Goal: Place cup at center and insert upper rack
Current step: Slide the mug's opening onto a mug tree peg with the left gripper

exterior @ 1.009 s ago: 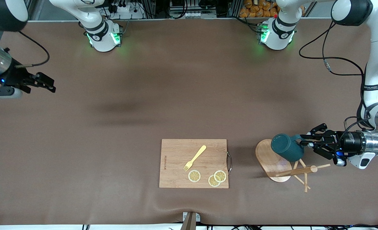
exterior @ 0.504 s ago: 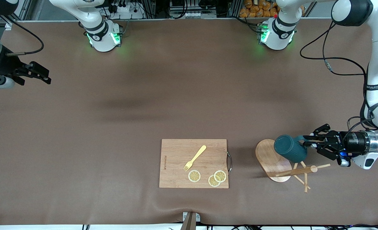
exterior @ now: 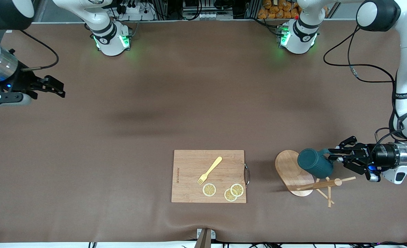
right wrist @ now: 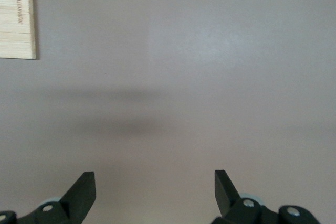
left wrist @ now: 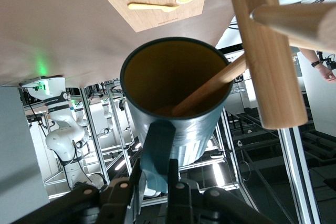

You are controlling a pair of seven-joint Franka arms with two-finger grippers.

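Two grippers were in view: my left gripper point(exterior: 331, 155) was clamped on the handle of the cup point(exterior: 314, 163), holding it upside down at a tilt over the rack point(exterior: 305, 179), a peg poking into its mouth. My right gripper point(exterior: 57, 88) waited with fingers spread wide and empty over bare mat point(exterior: 155, 103) at the right arm's end, well apart from the board point(exterior: 208, 176).

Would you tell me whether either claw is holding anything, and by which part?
The left claw holds the cup by its loop handle, over the upper rack. The right claw is open and holds nothing.
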